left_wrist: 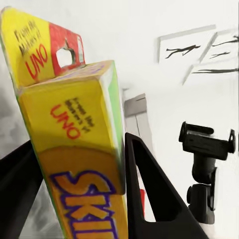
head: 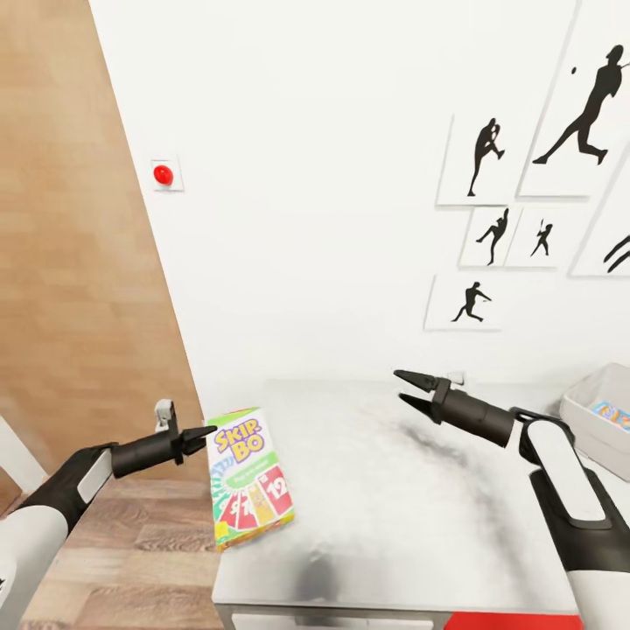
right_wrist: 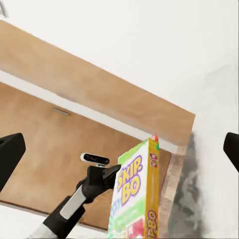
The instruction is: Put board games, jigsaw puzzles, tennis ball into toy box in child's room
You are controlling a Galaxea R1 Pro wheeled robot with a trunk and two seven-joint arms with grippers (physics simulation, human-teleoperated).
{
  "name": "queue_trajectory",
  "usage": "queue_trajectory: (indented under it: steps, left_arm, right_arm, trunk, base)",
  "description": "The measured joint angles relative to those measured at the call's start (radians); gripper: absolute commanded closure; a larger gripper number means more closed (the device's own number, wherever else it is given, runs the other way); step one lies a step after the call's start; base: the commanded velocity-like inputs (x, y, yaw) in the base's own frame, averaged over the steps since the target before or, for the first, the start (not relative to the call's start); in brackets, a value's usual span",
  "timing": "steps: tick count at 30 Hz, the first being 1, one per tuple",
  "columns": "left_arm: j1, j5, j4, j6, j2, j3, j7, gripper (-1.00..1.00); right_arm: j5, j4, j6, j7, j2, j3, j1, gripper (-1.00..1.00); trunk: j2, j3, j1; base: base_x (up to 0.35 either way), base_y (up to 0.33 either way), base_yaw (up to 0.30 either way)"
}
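Clearly the left hand (head: pixel 203 435) pinches the card game box (head: pixel 250 477) by its left edge, hanging at the bench's (head: pixel 385 516) left end; it could swing loose. Right hand (head: pixel 411 388) hovers open. Toy box (head: pixel 584 411) sits far right.

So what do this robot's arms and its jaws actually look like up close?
Each arm is white lower down with a black band, narrowing to a black cylindrical wrist. The left gripper and right gripper each end in two black, pointed, wedge-shaped jaws. A small grey block sits on top of the left wrist.
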Motion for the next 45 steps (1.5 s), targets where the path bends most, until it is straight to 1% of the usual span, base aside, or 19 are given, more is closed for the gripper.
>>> queue_trajectory:
  steps: [2,3,5,6,7,9,10,11,12,14,16,22,25,27,31,35,42,45]
  left_arm:
    - [0.001,0.000,-0.035,0.033,0.035,-0.004,-0.048,1.00]
    - [0.001,-0.001,-0.042,0.037,0.044,-0.007,-0.064,1.00]
    - [0.002,0.000,-0.058,0.049,0.082,-0.017,-0.139,1.00]
    - [0.002,-0.001,-0.063,0.052,0.102,-0.029,-0.178,1.00]
    - [0.003,-0.004,-0.064,0.052,0.113,-0.038,-0.198,1.00]
    - [0.003,-0.006,-0.068,0.055,0.154,-0.079,-0.269,1.00]
    - [0.003,-0.008,-0.068,0.055,0.155,-0.080,-0.270,1.00]
    - [0.004,-0.007,-0.070,0.056,0.176,-0.105,-0.300,1.00]
    - [0.004,-0.008,-0.070,0.057,0.195,-0.132,-0.304,1.00]
    - [0.004,-0.007,-0.071,0.057,0.214,-0.154,-0.305,1.00]
    - [0.003,-0.006,-0.072,0.058,0.228,-0.170,-0.305,1.00]
    - [0.002,-0.006,-0.072,0.060,0.234,-0.175,-0.305,1.00]
    - [0.002,-0.006,-0.072,0.060,0.236,-0.177,-0.305,1.00]
    - [0.002,-0.006,-0.072,0.060,0.243,-0.177,-0.305,1.00]
    - [0.002,-0.005,-0.072,0.060,0.265,-0.177,-0.305,1.00]
    - [0.002,-0.005,-0.072,0.060,0.277,-0.177,-0.305,1.00]
    - [0.002,-0.004,-0.072,0.060,0.280,-0.177,-0.305,1.00]
    - [0.002,-0.005,-0.072,0.059,0.280,-0.178,-0.305,1.00]
  right_arm:
    - [-0.021,-0.021,0.000,0.004,-0.023,-0.001,0.046,-1.00]
    - [-0.025,-0.025,0.000,0.005,-0.026,-0.002,0.056,-1.00]
    - [-0.031,-0.036,0.000,0.008,-0.034,-0.010,0.092,-1.00]
    - [-0.033,-0.039,0.000,0.011,-0.035,-0.015,0.107,-1.00]
    - [-0.035,-0.040,0.000,0.015,-0.036,-0.017,0.114,-1.00]
    - [-0.037,-0.044,0.000,0.045,-0.036,-0.022,0.141,-1.00]
    - [-0.037,-0.044,0.000,0.046,-0.036,-0.022,0.141,-1.00]
    - [-0.037,-0.048,0.000,0.075,-0.034,-0.023,0.155,-1.00]
    - [-0.037,-0.052,0.001,0.107,-0.032,-0.024,0.164,-1.00]
    - [-0.036,-0.056,0.001,0.149,-0.030,-0.025,0.171,-1.00]
    - [-0.031,-0.058,0.001,0.193,-0.027,-0.025,0.182,-1.00]
    - [-0.024,-0.066,-0.010,0.217,-0.026,-0.026,0.227,-1.00]
    - [-0.024,-0.074,-0.014,0.220,-0.026,-0.025,0.237,-1.00]
    - [-0.023,-0.077,-0.019,0.219,-0.024,-0.023,0.240,-1.00]
    - [-0.021,-0.085,-0.052,0.222,-0.010,-0.021,0.243,-1.00]
    - [-0.020,-0.097,-0.064,0.222,-0.005,-0.022,0.250,-1.00]
    - [-0.018,-0.100,-0.078,0.222,0.001,-0.018,0.255,-1.00]
    - [-0.017,-0.100,-0.078,0.222,0.010,-0.018,0.256,-1.00]
  trunk:
    - [0.014,0.006,-0.008]
    - [0.021,0.009,-0.011]
    - [0.035,0.016,-0.019]
    - [0.042,0.019,-0.023]
    - [0.049,0.022,-0.027]
    - [0.063,0.028,-0.035]
    - [0.070,0.031,-0.038]
    - [0.077,0.035,-0.042]
    - [0.084,0.038,-0.046]
    - [0.098,0.044,-0.054]
    - [0.112,0.050,-0.061]
    - [0.154,0.069,-0.084]
    - [0.175,0.078,-0.095]
    - [0.189,0.085,-0.103]
    - [0.217,0.097,-0.119]
    - [0.245,0.110,-0.134]
    - [0.294,0.132,-0.161]
    - [0.315,0.141,-0.172]
  base:
    - [0.000,0.000,0.000]
    - [0.000,0.000,0.000]
    - [0.000,0.000,0.000]
    - [0.000,0.000,0.000]
    - [0.000,0.000,0.000]
    - [0.000,0.000,0.000]
    - [0.000,0.000,0.000]
    - [0.000,0.000,0.000]
    - [0.000,0.000,0.000]
    - [0.000,0.000,0.000]
    - [0.000,0.000,0.000]
    - [-0.013,0.000,0.000]
    - [-0.195,0.000,0.000]
    - [-0.135,0.000,0.000]
    - [-0.046,0.000,0.000]
    - [-0.012,0.000,0.000]
    - [-0.009,0.000,-0.001]
    - [-0.201,0.000,-0.085]
